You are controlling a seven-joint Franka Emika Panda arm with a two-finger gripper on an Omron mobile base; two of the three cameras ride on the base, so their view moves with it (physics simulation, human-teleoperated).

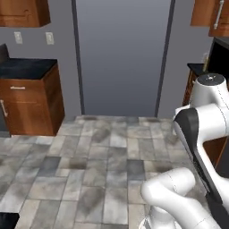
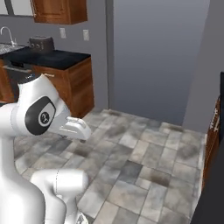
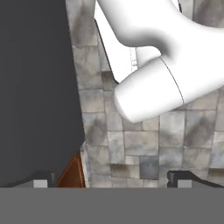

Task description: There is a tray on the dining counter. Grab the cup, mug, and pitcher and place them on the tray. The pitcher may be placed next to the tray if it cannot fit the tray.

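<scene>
Floor (image 1: pixel 103 170) of grey stone tiles spreads in front of the robot in both base views, and behind it stands a wide plain grey wall panel (image 1: pixel 120 53). In the left base view a reddish-brown cabinet (image 1: pixel 31 105) with a black worktop stands at the left, under a wooden wall cupboard (image 1: pixel 22 12). In the right base view the wall worktop (image 2: pixel 48 57) carries a dark toaster-like box (image 2: pixel 41 43), and a tap (image 2: pixel 6 35) shows at the far left. In the hand view the pincer (image 3: pixel 109 183) looks down at the tiles; its 2 dark tips sit far apart at the bottom edge, so it is wide open and has hold of nothing. At the left of the hand view a large dark flat surface (image 3: pixel 37 87) with a strip of reddish-brown wood under its edge may be the dining counter, but I cannot tell for sure. Tray, cup, mug and pitcher I cannot place from these pictures.
</scene>
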